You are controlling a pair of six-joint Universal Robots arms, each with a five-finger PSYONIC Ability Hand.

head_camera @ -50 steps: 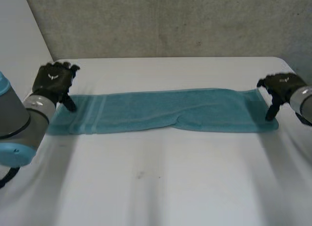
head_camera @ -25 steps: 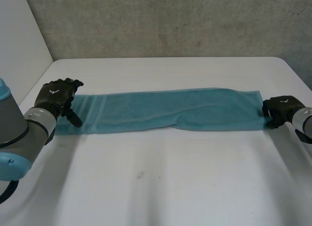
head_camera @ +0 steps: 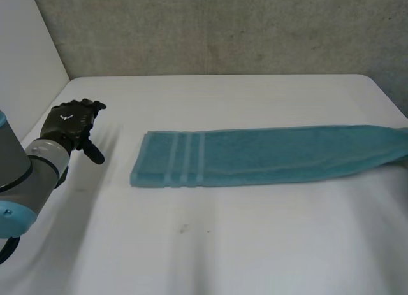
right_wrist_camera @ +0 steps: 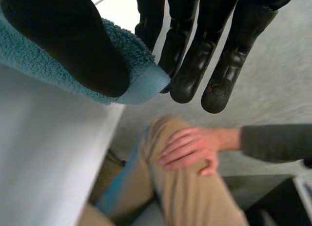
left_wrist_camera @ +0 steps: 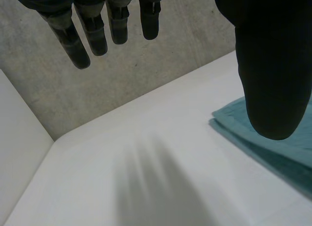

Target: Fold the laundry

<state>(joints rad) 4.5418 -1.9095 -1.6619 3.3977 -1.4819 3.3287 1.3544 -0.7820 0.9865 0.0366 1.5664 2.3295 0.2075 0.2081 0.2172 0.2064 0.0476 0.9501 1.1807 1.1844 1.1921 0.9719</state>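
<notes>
One towel [head_camera: 268, 156] end pinched by right robot hand [right_wrist_camera: 73, 45]; left robot hand [head_camera: 69, 124] slack, apart.

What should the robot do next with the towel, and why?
Probably carry the right robot hand over the table toward the striped end: it pinches the towel's other end at the table edge; the left robot hand is open, off the towel.

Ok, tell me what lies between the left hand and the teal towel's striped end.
Nothing visible: only bare white table separates the open left hand from the striped end of the long teal terry towel.
</notes>
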